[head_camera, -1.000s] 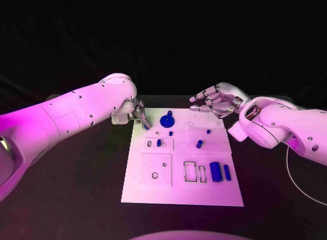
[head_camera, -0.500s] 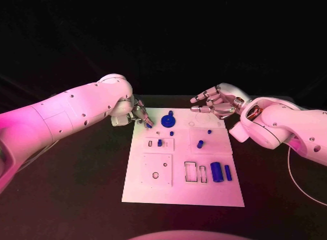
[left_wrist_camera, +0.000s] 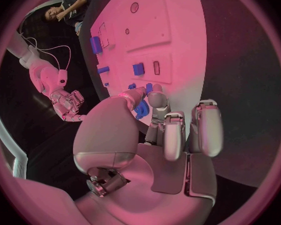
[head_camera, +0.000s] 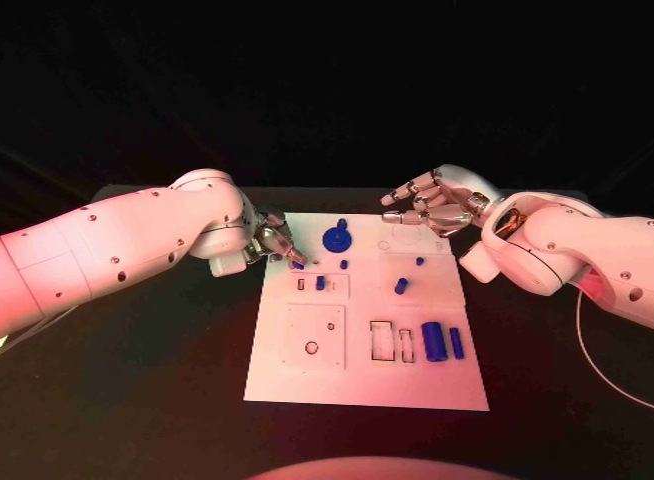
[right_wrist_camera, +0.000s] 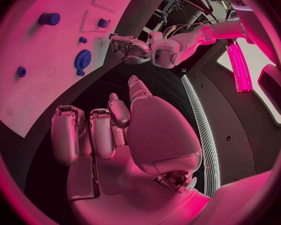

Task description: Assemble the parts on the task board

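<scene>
The white task board (head_camera: 363, 385) lies in the middle of the table. My left hand (head_camera: 274, 243) hovers at the board's far left corner, pinching a small blue part (head_camera: 297, 263) between its fingertips; in the left wrist view the same blue part (left_wrist_camera: 140, 108) sits between the thumb and a finger. A round blue gear (head_camera: 336, 240) stands just right of that hand. My right hand (head_camera: 431, 211) hangs over the far right corner, fingers apart and holding nothing. A blue cylinder (head_camera: 432, 342) and a blue bar (head_camera: 456, 344) lie at the near right.
Small blue pegs (head_camera: 399, 286) stand in the board's middle, and another blue piece (head_camera: 320, 283) sits in a left recess. Empty rectangular slots (head_camera: 381, 341) lie beside the cylinder. The black table (head_camera: 154, 380) surrounds the board. A white cable (head_camera: 594, 370) curves at the right.
My left hand has risen a little, holding the small blue part near the board's left edge. The right hand has stayed put.
</scene>
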You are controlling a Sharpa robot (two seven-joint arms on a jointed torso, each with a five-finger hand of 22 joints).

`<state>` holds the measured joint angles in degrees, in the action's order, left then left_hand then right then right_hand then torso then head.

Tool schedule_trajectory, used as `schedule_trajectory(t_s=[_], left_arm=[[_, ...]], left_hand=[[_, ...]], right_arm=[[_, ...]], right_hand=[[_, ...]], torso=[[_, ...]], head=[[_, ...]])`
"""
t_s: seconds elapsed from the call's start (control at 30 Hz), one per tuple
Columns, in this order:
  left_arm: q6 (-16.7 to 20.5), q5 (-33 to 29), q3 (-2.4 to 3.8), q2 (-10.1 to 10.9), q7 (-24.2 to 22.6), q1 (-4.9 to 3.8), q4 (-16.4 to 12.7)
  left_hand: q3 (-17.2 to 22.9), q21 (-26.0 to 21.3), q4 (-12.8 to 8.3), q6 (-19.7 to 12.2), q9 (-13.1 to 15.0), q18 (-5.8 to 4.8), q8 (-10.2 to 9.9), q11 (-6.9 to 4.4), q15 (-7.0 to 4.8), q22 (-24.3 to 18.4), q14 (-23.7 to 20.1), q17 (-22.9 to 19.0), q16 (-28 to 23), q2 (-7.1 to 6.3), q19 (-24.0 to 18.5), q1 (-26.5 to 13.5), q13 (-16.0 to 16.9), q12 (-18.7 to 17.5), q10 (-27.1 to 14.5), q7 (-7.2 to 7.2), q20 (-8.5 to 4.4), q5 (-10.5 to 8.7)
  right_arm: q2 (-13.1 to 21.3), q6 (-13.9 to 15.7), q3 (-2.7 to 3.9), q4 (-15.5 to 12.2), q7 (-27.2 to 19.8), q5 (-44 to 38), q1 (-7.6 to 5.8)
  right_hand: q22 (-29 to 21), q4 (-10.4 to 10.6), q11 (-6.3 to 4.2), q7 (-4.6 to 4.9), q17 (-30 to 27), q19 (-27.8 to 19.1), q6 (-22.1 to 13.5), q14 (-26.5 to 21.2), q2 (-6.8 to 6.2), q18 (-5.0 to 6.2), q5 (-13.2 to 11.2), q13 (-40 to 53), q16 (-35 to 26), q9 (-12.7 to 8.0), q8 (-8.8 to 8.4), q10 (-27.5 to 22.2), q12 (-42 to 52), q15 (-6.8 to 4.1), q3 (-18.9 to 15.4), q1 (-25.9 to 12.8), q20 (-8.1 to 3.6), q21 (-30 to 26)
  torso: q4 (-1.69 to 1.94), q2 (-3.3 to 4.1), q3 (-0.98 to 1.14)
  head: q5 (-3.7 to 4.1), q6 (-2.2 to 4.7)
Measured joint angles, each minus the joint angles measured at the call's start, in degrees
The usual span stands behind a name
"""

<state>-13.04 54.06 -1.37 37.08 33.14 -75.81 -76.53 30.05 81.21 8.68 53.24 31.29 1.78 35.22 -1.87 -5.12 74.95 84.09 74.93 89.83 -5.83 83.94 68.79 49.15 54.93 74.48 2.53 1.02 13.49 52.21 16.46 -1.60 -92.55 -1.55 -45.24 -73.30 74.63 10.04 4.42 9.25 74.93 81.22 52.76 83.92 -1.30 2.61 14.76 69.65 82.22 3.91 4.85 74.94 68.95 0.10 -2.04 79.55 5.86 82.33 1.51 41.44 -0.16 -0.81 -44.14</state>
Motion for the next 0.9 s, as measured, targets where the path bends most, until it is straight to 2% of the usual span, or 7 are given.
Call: schedule_trajectory(t_s=[0.13, 0.37, 0.57, 0.9], left_arm=[[2.5, 1.9, -0.11, 1.7, -1.1, 1.27, -2.7], [5.2, 4.5, -0.17, 3.0, -2.5, 2.74, -4.3], [5.4, 5.6, -0.18, 3.1, -2.9, 3.3, -4.7], [3.9, 6.3, -0.18, 2.8, -2.9, 3.47, -4.8]], left_hand=[[0.3, 0.2, -0.3, 0.1, -0.1, 0.0, 0.0, 0.12, 0.0, 0.0, 0.0, 0.0, 0.0, -0.15, 0.0, -0.6, 0.4, 0.5, 0.3, -0.09, 0.0, 0.43], [0.8, 0.4, -0.5, 0.5, -0.2, 0.0, 0.0, -0.01, 0.0, 0.0, 0.0, 0.0, 0.0, -0.37, 0.0, -0.8, 0.7, 0.6, 0.8, -0.1, 0.0, 0.88], [1.3, 0.4, -1.0, 0.5, -0.2, 0.01, 0.0, -0.01, 0.0, 0.0, 0.0, 0.0, 0.0, -0.83, 0.0, -1.3, 0.7, 0.5, 0.8, -0.09, 0.0, 0.88], [1.5, 0.7, -1.2, 0.5, -0.3, 0.0, 0.0, 0.0, 0.0, 0.0, 0.0, 0.0, 0.0, -0.98, 0.0, -1.4, 0.8, 0.8, 0.8, -0.08, 0.0, 1.1]], right_arm=[[0.1, -0.1, -0.04, 0.0, 0.0, 0.0, 0.06], [0.1, -0.3, -0.06, 0.0, 0.1, 0.0, 0.11], [0.1, -0.3, -0.09, 0.1, 0.1, 0.0, 0.19], [0.1, -0.4, -0.1, 0.1, 0.1, 0.0, 0.23]], right_hand=[[0.0, 0.0, 0.0, 0.0, 0.0, 0.0, 0.0, 0.0, 0.0, 0.0, 0.0, 0.0, 0.0, 0.0, 0.0, 0.0, 0.0, 0.0, 0.0, 0.0, 0.0, 0.0], [0.0, 0.0, 0.0, 0.0, 0.0, 0.0, 0.0, 0.0, 0.0, 0.0, 0.0, 0.0, 0.0, 0.0, 0.0, 0.0, 0.0, 0.0, 0.0, 0.0, 0.0, 0.0], [0.0, 0.0, 0.0, 0.0, 0.0, 0.0, 0.0, 0.0, 0.0, 0.0, 0.0, 0.0, 0.0, 0.0, 0.0, 0.0, 0.0, 0.0, 0.0, 0.0, 0.0, 0.0], [0.0, 0.0, 0.0, 0.0, 0.0, 0.0, 0.0, 0.0, 0.21, 0.0, 0.0, 0.0, 0.0, 0.0, 0.22, 0.0, 0.0, 0.0, 0.0, -0.2, 0.0, 0.0]], torso=[[0.16, -0.07, -0.01], [0.48, -0.24, -0.04], [0.47, -0.26, 0.0], [0.46, -0.25, 0.07]], head=[[-0.04, -0.18], [0.0, -0.44], [0.01, -0.57], [-0.07, -0.73]])
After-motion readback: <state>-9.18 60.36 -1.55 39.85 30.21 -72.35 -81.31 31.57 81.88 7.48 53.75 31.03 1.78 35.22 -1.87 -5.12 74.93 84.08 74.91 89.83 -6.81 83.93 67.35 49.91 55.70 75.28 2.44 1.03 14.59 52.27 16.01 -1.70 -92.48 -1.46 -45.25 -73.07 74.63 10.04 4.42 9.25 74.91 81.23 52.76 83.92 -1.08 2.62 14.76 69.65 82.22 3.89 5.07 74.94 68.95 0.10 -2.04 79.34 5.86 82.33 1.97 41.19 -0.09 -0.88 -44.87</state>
